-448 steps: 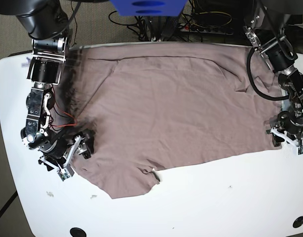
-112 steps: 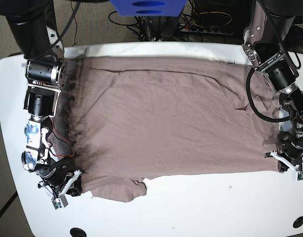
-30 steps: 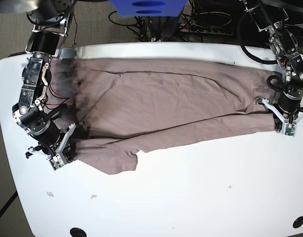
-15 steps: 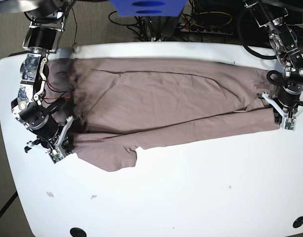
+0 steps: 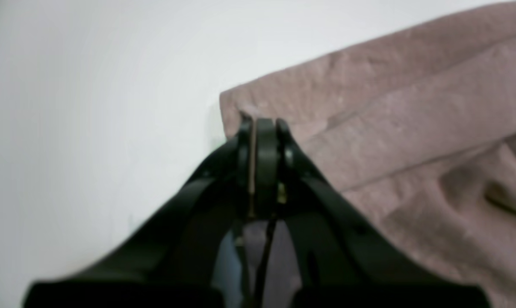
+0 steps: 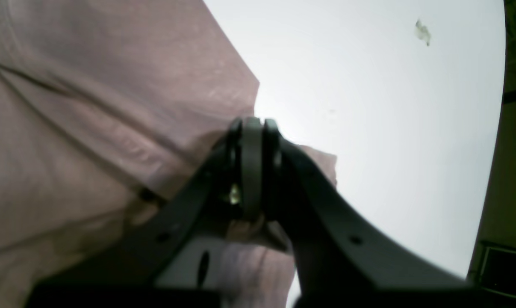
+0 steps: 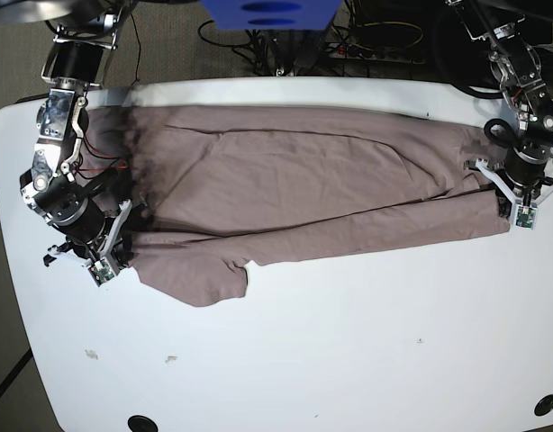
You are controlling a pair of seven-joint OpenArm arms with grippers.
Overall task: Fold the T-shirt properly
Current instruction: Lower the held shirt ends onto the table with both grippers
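The mauve-brown T-shirt (image 7: 294,180) lies stretched across the far half of the white table (image 7: 349,342), its near part doubled over in a long band. My left gripper (image 7: 520,212), at the base view's right, is shut on the shirt's right corner. The left wrist view shows the closed gripper (image 5: 258,128) pinching the T-shirt (image 5: 390,128) at its edge. My right gripper (image 7: 105,263), at the base view's left, is shut on the left corner. In the right wrist view the gripper (image 6: 251,128) holds the T-shirt (image 6: 112,107) a little above the table.
Cables (image 7: 376,40) and a blue object (image 7: 269,11) sit beyond the table's far edge. Small scraps (image 7: 90,354) lie near the front left. Two black holes (image 7: 141,421) (image 7: 547,405) mark the front corners. A sleeve flap (image 7: 204,283) hangs toward the front.
Both grippers have moved toward the far edge with the shirt's corners, carrying the near edge farther over the shirt. The folded band now lies higher on the table.
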